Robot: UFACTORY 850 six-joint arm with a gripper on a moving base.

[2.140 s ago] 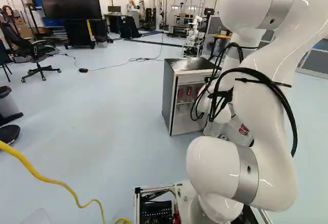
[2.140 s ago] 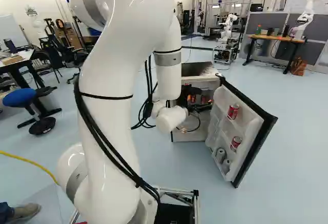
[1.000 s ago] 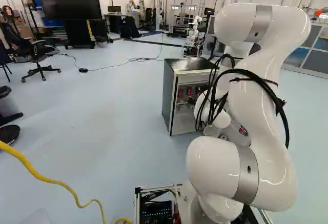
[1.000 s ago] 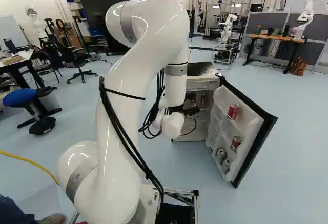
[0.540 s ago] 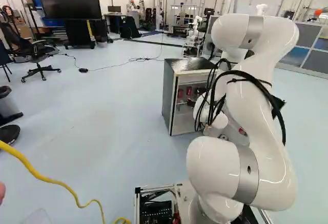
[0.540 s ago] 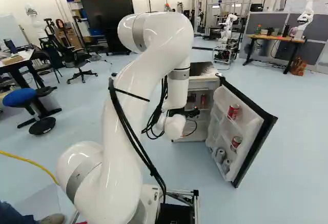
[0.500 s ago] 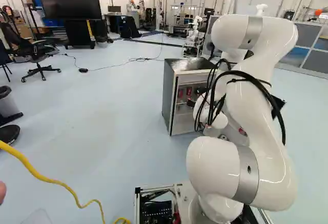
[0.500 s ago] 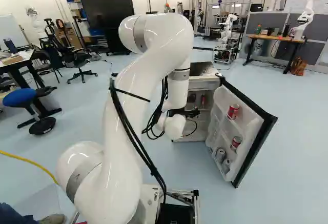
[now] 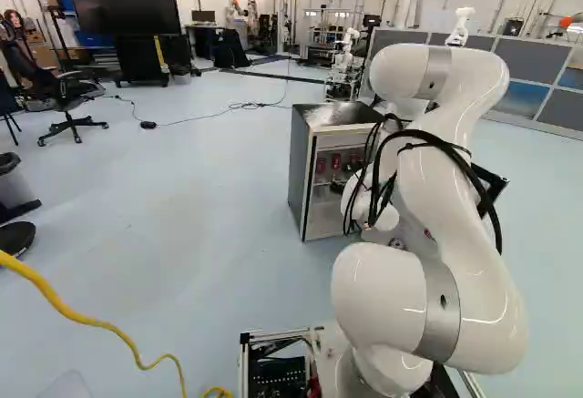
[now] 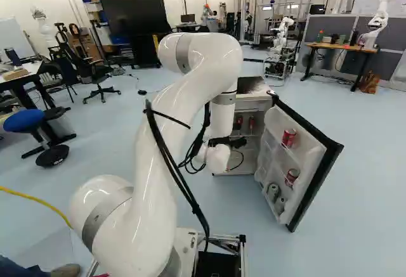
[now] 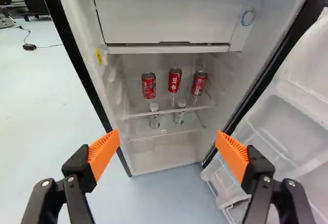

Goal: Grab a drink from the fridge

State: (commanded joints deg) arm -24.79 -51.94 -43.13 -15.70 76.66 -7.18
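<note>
Door cans (image 10: 288, 139) show in right base view, not wrist view; tool (image 10: 240, 142) spread wide.

Base views behind arm (image 9: 469, 280) share fridge (image 9: 303, 170) ahead; wrist view nearer.

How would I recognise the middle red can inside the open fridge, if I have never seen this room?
Find the fridge standing ahead of the arm, its door swung open. Inside, below the white compartment, a clear shelf carries three red cans in a row. The middle can is the only one with a red can on either side.
</note>
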